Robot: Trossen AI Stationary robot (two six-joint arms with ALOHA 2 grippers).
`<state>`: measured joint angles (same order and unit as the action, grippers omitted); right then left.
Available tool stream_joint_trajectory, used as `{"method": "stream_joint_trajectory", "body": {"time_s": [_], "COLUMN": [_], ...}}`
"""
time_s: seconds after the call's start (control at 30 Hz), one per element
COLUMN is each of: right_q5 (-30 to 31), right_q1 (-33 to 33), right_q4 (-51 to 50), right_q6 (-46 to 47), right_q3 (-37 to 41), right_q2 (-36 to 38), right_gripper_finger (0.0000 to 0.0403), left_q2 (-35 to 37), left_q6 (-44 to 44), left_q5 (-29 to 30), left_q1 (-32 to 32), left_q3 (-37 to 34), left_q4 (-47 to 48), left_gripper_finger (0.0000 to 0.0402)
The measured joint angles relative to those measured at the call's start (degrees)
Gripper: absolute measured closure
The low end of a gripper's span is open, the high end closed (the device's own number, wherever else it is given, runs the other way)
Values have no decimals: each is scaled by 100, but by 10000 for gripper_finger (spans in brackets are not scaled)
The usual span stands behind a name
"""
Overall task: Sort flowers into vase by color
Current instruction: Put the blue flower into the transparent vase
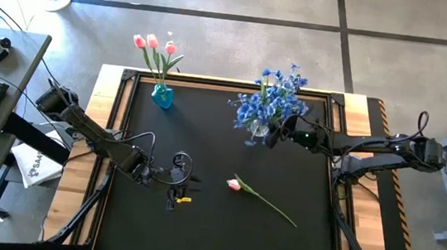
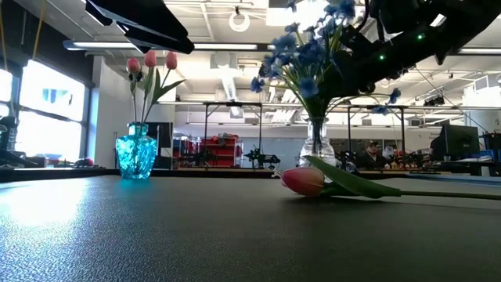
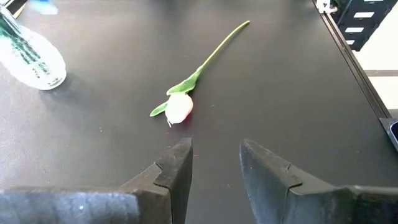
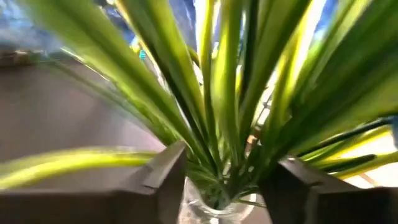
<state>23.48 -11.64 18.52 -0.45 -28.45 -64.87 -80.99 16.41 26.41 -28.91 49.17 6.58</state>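
On the black table [image 1: 196,230], my right gripper [image 4: 227,180] stands with jaws apart around the stems of the blue bunches [image 1: 269,101] in the clear vase [image 1: 259,130]. My left gripper [image 3: 216,163], jaws apart and empty, faces the last pink tulip [image 3: 179,107] lying mid-table. It looks light, its stem thin and springy; I would pinch mid-stem, clear of the soft head.

Three pink artificial tulips [image 1: 152,44] on green stems stand upright in a turquoise glass vase [image 1: 162,95] at the table's far left. Bunches of small blue artificial blossoms [image 1: 269,98] with green leaves stand in a clear glass vase [image 2: 317,147] at far centre-right. One pink tulip with a long green stem [image 1: 235,184] lies flat mid-table, well apart from both.
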Motion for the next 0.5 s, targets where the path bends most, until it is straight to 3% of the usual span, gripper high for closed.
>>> {"method": "stream_joint_trajectory", "body": {"time_s": [0.23, 0.5], "right_q5": [-274, -345], "right_q1": [4, 4], "right_q4": [-48, -825], "right_q6": [-102, 41], "right_q3": [0, 0], "right_q2": [36, 658], "right_gripper_finger": [138, 136], "left_q2": [0, 0], "left_q6": [-1, -1], "left_q5": [-2, 38], "left_q1": [0, 6], "left_q3": [0, 0], "left_q4": [1, 2], "left_gripper_finger": [279, 279]}}
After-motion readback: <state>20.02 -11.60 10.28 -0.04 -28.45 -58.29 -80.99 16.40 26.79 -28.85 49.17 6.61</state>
